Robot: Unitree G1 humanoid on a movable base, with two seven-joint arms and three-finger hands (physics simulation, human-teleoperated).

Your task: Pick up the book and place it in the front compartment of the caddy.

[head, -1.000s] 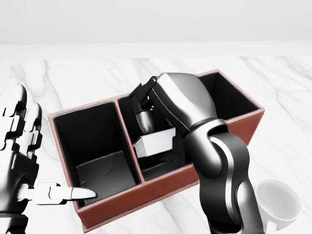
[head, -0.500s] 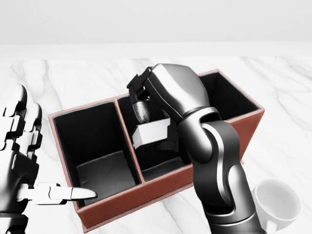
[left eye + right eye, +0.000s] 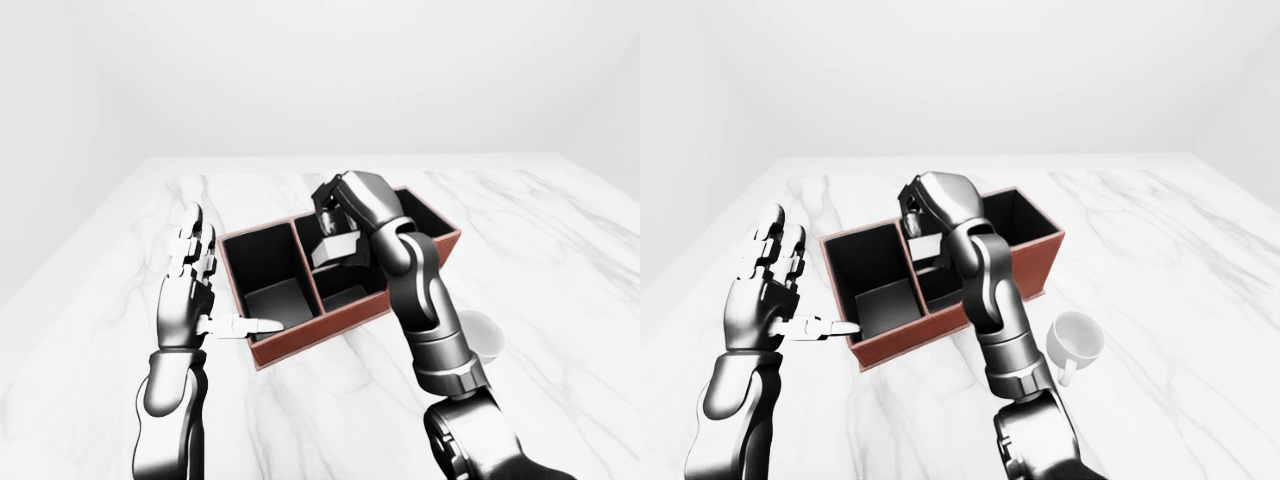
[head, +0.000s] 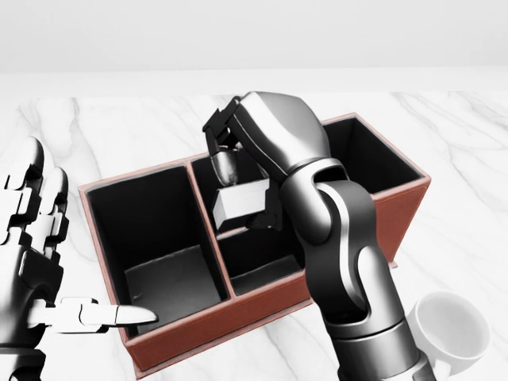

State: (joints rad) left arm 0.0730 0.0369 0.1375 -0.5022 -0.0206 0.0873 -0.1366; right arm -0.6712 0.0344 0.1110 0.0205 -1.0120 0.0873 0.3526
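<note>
A: Right hand [image 4: 238, 155]?
B: Fingers curled round the book [image 4: 239, 202], a pale block held tilted above the middle compartment of the caddy [image 4: 159, 349]. Whether the book touches the divider, cannot tell.

A: The caddy itself?
B: Red-brown walls, dark inside, on the marble table [image 4: 119, 127]. In the head view, its left compartment shows only a bare floor.

A: Left hand [image 3: 190, 285]?
B: Spread wide, fingers upright, thumb pointing at the caddy's left corner. Holding nothing.

A: Anything else?
B: White mug [image 3: 1072, 342] on the table beside the right forearm, apart from the caddy.
</note>
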